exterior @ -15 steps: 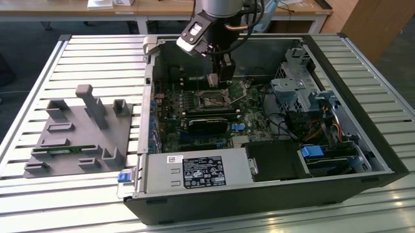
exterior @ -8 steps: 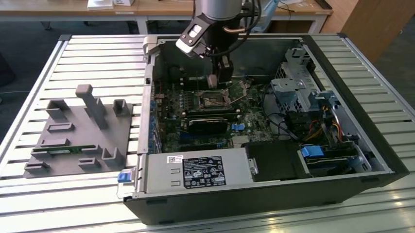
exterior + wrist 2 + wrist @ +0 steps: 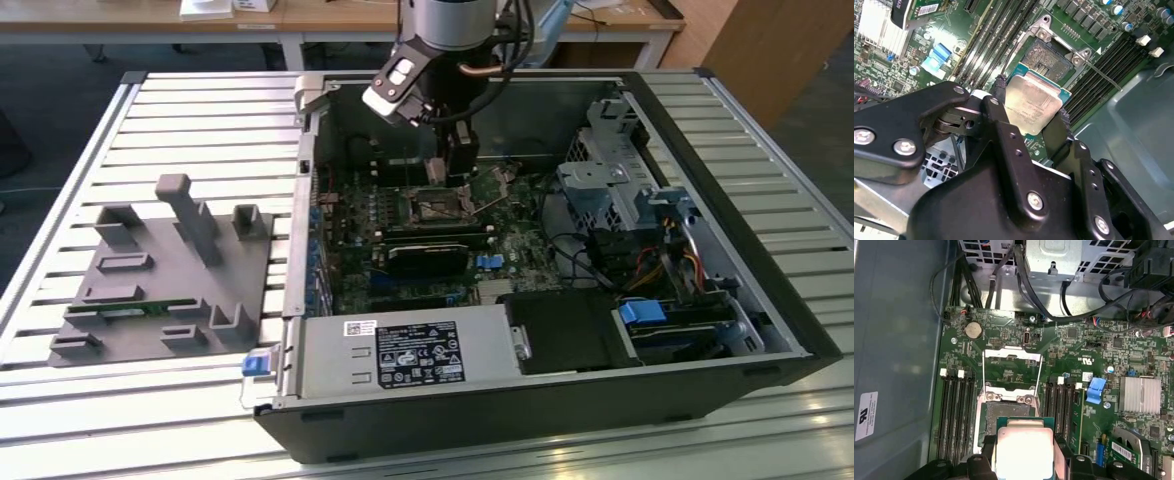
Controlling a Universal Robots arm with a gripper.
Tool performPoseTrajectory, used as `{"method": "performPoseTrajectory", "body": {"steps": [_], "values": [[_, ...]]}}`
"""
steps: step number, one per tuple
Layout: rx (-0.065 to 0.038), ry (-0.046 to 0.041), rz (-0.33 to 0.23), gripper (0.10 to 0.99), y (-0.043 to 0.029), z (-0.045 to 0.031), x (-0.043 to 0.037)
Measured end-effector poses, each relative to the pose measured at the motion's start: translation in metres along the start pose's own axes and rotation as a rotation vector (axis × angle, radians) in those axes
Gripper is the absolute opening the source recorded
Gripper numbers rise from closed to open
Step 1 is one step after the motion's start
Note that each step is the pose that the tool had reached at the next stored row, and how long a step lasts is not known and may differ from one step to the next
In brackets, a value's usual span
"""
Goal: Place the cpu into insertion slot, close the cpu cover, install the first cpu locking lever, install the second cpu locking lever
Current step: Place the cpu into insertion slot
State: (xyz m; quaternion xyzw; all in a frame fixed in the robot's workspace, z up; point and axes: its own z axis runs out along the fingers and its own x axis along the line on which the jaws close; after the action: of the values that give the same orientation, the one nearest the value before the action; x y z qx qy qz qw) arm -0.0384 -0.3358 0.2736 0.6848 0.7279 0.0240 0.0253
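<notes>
The arm entered the open computer case (image 3: 747, 300) from above, wrist pointing down over the green motherboard (image 3: 1004, 335). The claw (image 3: 1031, 105) was clenched on the cpu (image 3: 1035, 95), with one black finger (image 3: 999, 92) on each of two opposite edges. The cpu, a flat square chip with a dull silver metal top, hung close over the insertion slot (image 3: 1048, 56), unseated. The slot was a dark, silver-rimmed square. The cpu cover (image 3: 1012, 355), a thin silver frame, lay open.

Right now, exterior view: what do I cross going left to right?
In order: grey fixture block → insertion slot → metal drive cage → case's right wall. The gripper holding the cpu overlaps the slot, so left out.
</notes>
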Motion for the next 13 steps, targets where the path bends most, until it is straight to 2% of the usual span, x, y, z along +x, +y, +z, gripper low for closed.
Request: {"method": "performPoseTrajectory", "body": {"steps": [13], "values": [[0.0,0.0002,0.0,0.541,-0.0001,0.0021,0.0]]}}
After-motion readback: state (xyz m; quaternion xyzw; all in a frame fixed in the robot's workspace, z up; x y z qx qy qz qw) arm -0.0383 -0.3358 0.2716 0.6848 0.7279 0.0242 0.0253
